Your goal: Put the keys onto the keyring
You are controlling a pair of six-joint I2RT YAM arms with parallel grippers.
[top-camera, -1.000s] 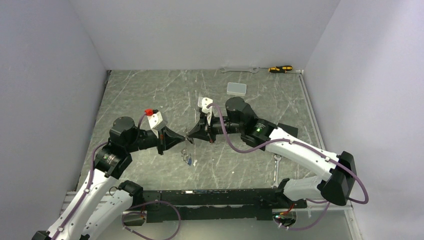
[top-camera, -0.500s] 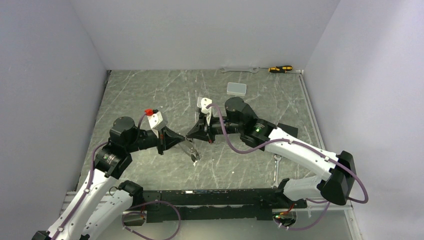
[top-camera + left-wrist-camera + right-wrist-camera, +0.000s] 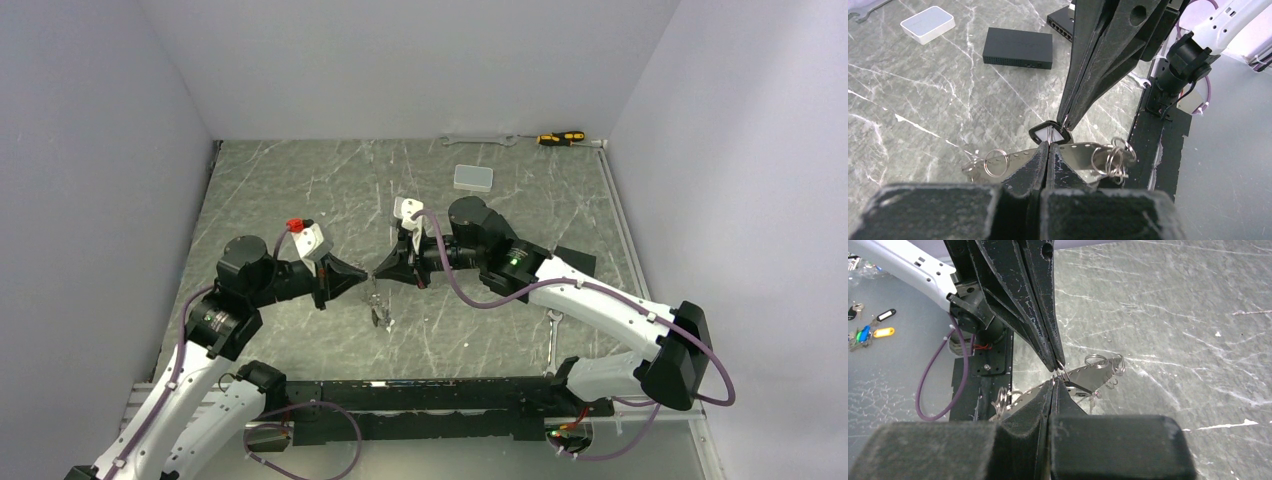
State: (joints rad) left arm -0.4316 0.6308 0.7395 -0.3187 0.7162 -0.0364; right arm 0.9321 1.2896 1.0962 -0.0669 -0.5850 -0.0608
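**A:** From above, where do you stand?

**B:** My left gripper (image 3: 366,279) and my right gripper (image 3: 377,273) meet tip to tip over the middle of the table (image 3: 300,190). The keys (image 3: 377,312) hang just below the tips. I cannot tell whether their lower end touches the marble.

**A:** And from your left wrist?

**B:** My left fingers (image 3: 1028,165) are pressed together on a thin wire ring, above a flat silvery blade of the keys. Small rings (image 3: 995,162) are threaded through it on both sides of my grip. The right gripper comes down from above, its tips closed on the little wire loop at the top of the black-framed tag (image 3: 1048,134). Behind them a black box (image 3: 1019,47) and a white box (image 3: 928,24) lie on the table, apart from each other.

**A:** And from the right wrist?

**B:** My right fingers (image 3: 1040,400) are shut too, pinching at that same spot. The left tips reach down to meet them. The silvery blade sticks out to the right with its rings. Far left, past the table edge, a loose bunch (image 3: 868,332) with blue and yellow tags lies flat.
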